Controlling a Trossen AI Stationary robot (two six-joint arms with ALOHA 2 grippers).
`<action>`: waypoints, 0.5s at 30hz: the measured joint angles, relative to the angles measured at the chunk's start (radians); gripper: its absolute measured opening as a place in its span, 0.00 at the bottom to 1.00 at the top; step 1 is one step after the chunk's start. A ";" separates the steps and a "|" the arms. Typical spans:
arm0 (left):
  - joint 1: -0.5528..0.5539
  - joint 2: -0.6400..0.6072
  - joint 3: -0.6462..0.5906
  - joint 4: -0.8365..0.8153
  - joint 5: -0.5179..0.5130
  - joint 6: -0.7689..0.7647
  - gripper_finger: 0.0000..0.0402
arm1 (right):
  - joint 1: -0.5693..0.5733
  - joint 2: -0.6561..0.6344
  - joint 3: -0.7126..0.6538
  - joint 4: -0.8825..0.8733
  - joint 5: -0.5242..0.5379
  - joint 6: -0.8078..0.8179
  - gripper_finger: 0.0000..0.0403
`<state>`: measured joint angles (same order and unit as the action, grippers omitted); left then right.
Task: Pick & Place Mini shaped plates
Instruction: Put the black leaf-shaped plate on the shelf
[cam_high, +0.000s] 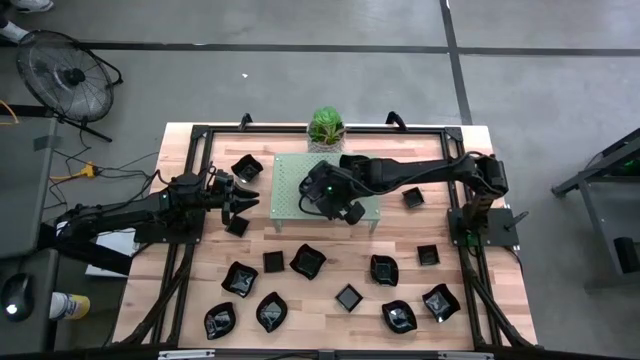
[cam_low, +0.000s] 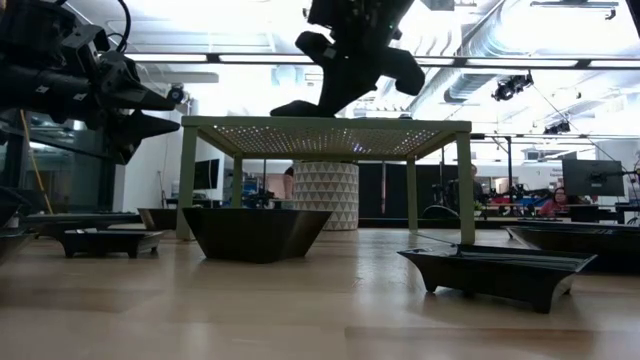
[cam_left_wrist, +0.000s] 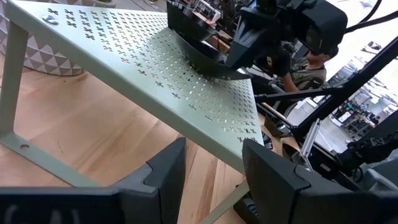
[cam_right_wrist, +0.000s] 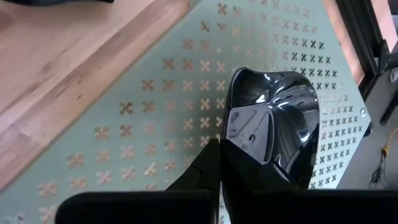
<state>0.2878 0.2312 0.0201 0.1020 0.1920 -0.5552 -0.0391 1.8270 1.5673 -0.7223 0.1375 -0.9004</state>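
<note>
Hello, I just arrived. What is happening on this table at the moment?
A two-armed robot is sorting small black plates. The right gripper holds one glossy black plate over the pale green perforated rack, close to its top; whether it touches cannot be seen. The left gripper hangs open and empty beside the rack's left edge. Many other black plates lie scattered on the wooden table, and a small potted plant stands behind the rack.

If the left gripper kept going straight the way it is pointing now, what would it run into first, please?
Most likely the near edge of the pale green rack, which fills the left wrist view just ahead of the open left gripper. Depth is unclear; a low path might slip under the top towards a leg.
</note>
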 joint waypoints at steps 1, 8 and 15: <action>0.000 0.000 0.000 0.000 0.000 0.000 0.39 | 0.000 0.000 0.000 -0.001 0.012 0.001 0.00; 0.000 0.000 0.000 0.000 -0.001 0.000 0.39 | 0.000 0.000 0.000 -0.023 0.016 0.045 0.00; 0.000 0.000 0.000 0.000 -0.001 0.000 0.39 | 0.000 0.000 0.000 -0.044 0.013 0.077 0.04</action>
<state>0.2878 0.2312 0.0204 0.1020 0.1913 -0.5550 -0.0391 1.8267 1.5673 -0.7660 0.1501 -0.8229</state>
